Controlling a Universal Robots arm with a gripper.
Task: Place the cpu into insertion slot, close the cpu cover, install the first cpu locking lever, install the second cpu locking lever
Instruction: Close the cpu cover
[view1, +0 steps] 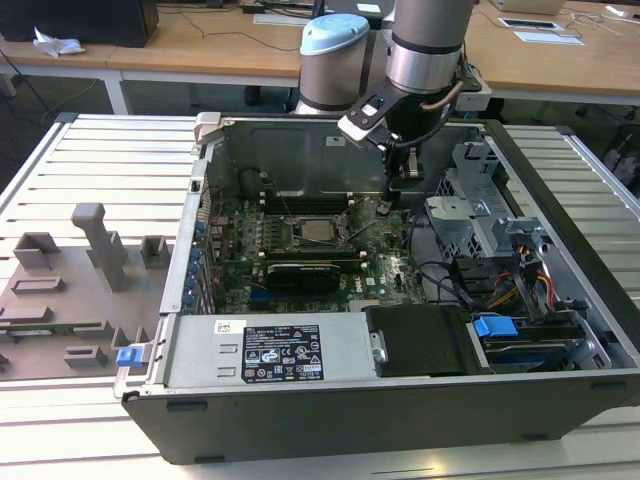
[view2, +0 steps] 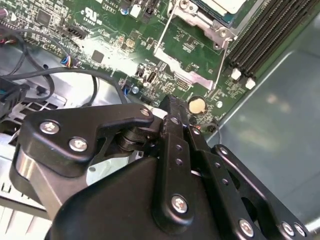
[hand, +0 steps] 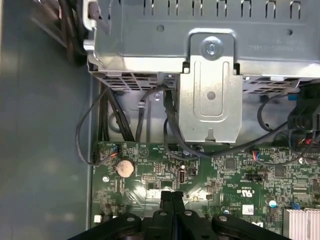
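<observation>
One white label (view1: 283, 359); jaws pressed together.

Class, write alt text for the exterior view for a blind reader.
A black end effector hangs over the green motherboard inside an open dark computer case, to the exterior view's right of the silver-rimmed square socket.

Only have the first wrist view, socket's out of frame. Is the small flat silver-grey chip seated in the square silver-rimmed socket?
Observer: Yes; in the exterior view the small silver-grey cpu lies inside the square silver-rimmed insertion slot.
Operator: Where's the black gripper versus it?
Observer: It hangs to the exterior view's right of the slot, apart from it.
Operator: Cover down?
Observer: In the second wrist view the thin silver cpu cover frame looks swung open, green board showing through its cut-out; not certain.
</observation>
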